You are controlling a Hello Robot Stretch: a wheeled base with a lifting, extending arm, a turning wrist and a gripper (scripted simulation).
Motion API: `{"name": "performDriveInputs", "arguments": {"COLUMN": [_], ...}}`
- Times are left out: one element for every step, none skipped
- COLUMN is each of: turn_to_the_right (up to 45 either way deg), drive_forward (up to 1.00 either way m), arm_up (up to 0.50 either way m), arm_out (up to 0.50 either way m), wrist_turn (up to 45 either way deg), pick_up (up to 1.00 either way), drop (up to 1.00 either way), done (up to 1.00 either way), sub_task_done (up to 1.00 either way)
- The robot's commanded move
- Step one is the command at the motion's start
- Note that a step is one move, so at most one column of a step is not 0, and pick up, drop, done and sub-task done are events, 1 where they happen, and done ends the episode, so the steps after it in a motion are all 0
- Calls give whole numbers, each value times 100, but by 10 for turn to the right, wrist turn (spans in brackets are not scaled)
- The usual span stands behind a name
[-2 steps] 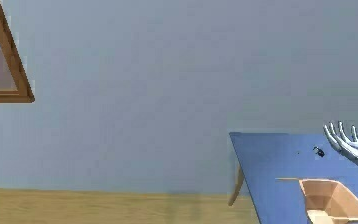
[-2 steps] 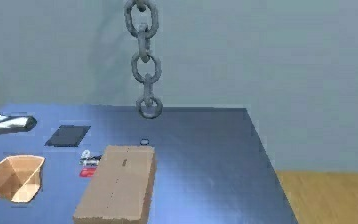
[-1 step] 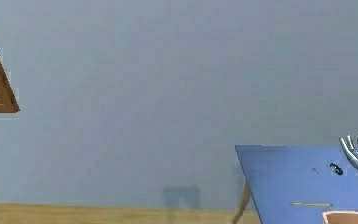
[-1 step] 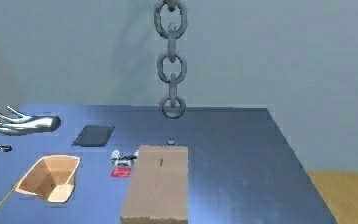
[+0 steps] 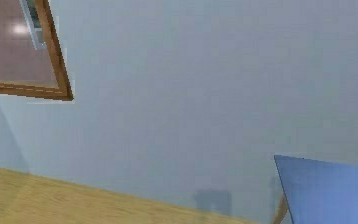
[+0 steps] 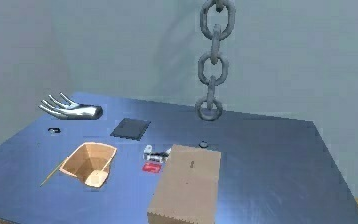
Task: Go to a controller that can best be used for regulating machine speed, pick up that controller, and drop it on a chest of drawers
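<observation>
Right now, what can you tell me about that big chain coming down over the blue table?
The chain is dull grey and looks like metal. It is made of thick oval links, each turned crosswise to the next. It comes down from the arm side view's top edge, nearly upright, drifting slightly to the left lower down. Its lowest link ends near the far edge of the blue table, but I cannot tell whether it touches the top. No other thing appears to touch it.

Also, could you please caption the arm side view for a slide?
Blue table with a closed cardboard box, an open box, a black mat, chain hanging above.
</observation>
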Motion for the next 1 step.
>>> {"name": "performDriveInputs", "arguments": {"turn_to_the_right": [0], "drive_forward": [0], "arm_up": [50], "arm_out": [0], "wrist_turn": [0], "pick_up": [0], "drop": [0], "done": [0], "sub_task_done": [0]}}
